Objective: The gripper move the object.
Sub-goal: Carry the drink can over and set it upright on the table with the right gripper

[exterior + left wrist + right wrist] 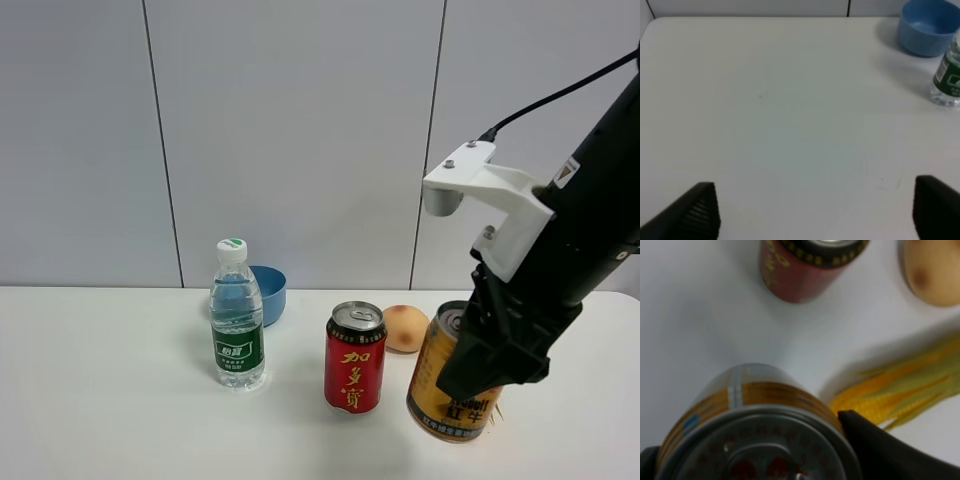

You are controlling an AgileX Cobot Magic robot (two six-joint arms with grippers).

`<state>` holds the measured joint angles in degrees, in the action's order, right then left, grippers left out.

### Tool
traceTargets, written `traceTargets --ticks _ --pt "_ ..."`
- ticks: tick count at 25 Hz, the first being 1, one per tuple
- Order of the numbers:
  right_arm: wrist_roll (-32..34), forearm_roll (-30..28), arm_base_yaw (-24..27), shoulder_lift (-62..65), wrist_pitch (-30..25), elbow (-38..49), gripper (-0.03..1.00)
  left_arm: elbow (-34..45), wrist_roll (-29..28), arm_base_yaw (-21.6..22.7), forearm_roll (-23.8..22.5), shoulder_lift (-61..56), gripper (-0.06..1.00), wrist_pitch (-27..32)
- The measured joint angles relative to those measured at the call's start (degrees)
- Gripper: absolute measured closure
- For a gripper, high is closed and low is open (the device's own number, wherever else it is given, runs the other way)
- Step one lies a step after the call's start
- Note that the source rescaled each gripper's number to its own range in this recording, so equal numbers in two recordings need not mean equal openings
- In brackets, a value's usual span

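Note:
The gold-orange can (445,395) with red markings stands tilted at the front right of the white table, its base looking slightly off the surface. My right gripper (490,375) is shut on it from above; in the right wrist view the can's silver top (757,445) fills the lower part, with one black finger (880,447) pressed against its side. My left gripper (812,210) is open and empty over bare table; only its two black fingertips (695,210) show.
A red can (355,357) with gold characters stands just left of the gold can. A peach (405,328) lies behind them. A water bottle (237,315) and blue bowl (268,293) stand at left-centre. A yellow-green corn-like thing (905,387) lies beside the gold can.

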<state>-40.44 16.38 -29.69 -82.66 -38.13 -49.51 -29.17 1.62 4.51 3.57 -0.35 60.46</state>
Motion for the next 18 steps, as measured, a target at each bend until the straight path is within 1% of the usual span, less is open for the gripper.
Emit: traceTargets --ticks 6,10,14,18 --pt "-3.49 0.40 -2.62 -5.47 0.01 0.00 0.97 0.00 0.00 0.00 0.00 0.00 -0.06 0.00" --pt "-6.44 0.53 -2.83 -7.87 0.25 0.00 0.97 0.00 0.00 0.00 0.00 0.00 -0.06 0.00" --pt "-6.97 0.53 -2.83 -8.70 1.61 0.00 0.97 0.00 0.00 0.00 0.00 0.00 -0.06 0.00" --pt "-7.02 0.53 -2.83 -9.57 4.37 1.47 0.97 0.00 0.00 0.00 0.00 0.00 -0.06 0.00"
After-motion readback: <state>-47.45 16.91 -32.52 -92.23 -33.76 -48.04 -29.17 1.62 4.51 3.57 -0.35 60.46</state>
